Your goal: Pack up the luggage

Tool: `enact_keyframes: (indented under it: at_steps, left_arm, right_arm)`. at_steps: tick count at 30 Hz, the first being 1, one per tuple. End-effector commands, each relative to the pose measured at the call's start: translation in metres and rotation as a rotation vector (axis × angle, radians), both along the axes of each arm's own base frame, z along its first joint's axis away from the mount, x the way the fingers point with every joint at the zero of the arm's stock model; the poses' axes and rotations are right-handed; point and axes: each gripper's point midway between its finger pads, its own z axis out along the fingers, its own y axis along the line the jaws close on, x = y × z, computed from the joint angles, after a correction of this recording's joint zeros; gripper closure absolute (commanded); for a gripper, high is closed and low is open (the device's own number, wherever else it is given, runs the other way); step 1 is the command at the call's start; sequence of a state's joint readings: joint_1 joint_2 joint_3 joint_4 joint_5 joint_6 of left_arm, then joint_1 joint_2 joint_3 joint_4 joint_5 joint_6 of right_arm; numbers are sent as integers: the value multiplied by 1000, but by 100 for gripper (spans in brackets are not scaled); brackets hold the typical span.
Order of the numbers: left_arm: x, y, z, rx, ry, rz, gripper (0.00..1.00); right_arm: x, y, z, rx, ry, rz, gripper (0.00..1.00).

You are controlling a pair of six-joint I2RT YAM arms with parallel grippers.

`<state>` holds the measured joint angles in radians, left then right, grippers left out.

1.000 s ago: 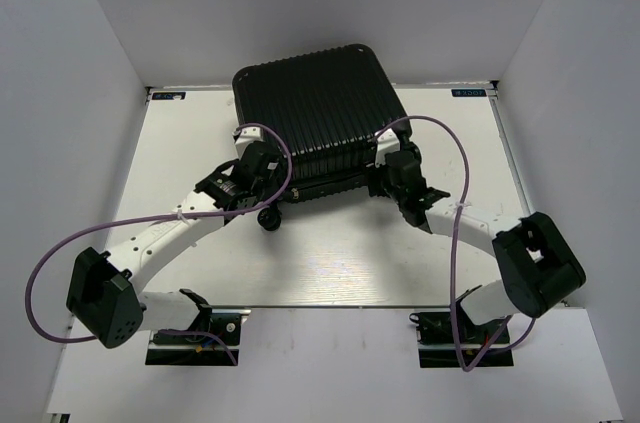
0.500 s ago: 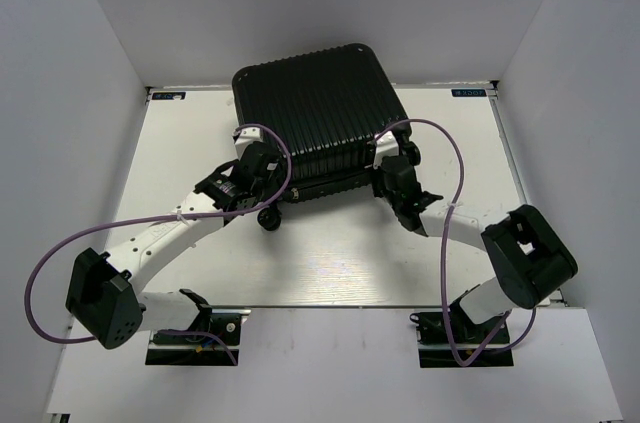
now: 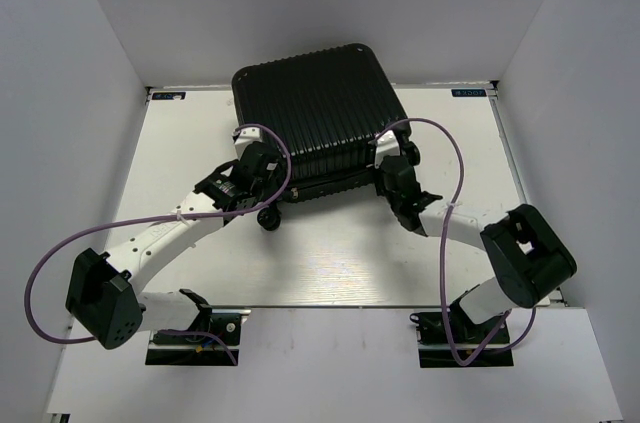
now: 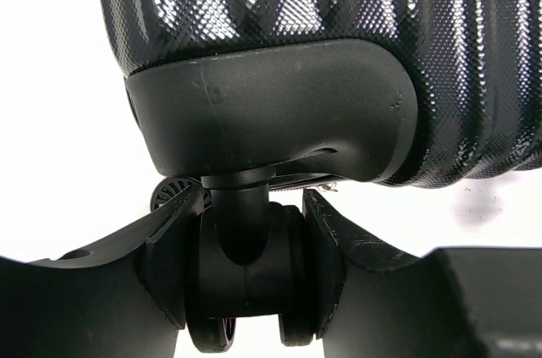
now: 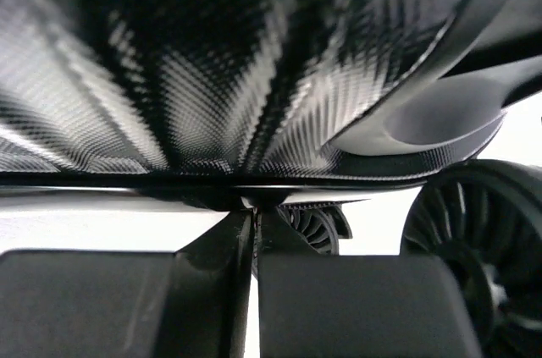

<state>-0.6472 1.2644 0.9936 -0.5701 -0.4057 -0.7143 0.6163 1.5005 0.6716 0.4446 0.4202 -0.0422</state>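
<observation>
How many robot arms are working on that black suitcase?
2. The left arm reaches the suitcase's near-left corner, left hand clasping a wheel; the right arm reaches the near-right corner, right hand shut. No others visible.

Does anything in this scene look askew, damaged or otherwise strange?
The luggage lies turned at an angle to the edges of the table, not square. The left gripper has its jaws closed around a wheel, an odd place to hold. The wheel's housing shows light scuffs.

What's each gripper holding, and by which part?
Left gripper clamps the luggage by a caster wheel. Right gripper is shut; whether it holds anything cannot be told.
</observation>
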Motion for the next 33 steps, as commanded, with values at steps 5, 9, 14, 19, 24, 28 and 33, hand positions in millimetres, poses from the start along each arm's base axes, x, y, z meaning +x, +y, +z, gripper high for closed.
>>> enact_keyframes:
  at_steps: [5,9,14,19,24,28,33]
  left_arm:
    - [-18,33,-17,114,67,42,95]
    - [-20,40,-18,117,81,71,97]
    - [-22,48,-22,117,97,92,99]
    - [-22,52,-27,117,125,99,100]
    - [-22,57,-35,113,153,107,100]
    - [-18,60,-37,124,171,108,100]
    - [-15,66,-39,139,184,110,100]
  right_arm:
    - [33,-35,61,114,-271,-294,100]
    - [31,-54,68,174,-372,-394,100]
    - [34,-56,75,336,-490,-354,100]
    - [43,-56,76,395,-512,-303,100]
    - [37,-73,70,548,-529,-249,100]
    - [39,-59,62,606,-472,-122,100]
    - [55,-63,61,671,-430,-29,100]
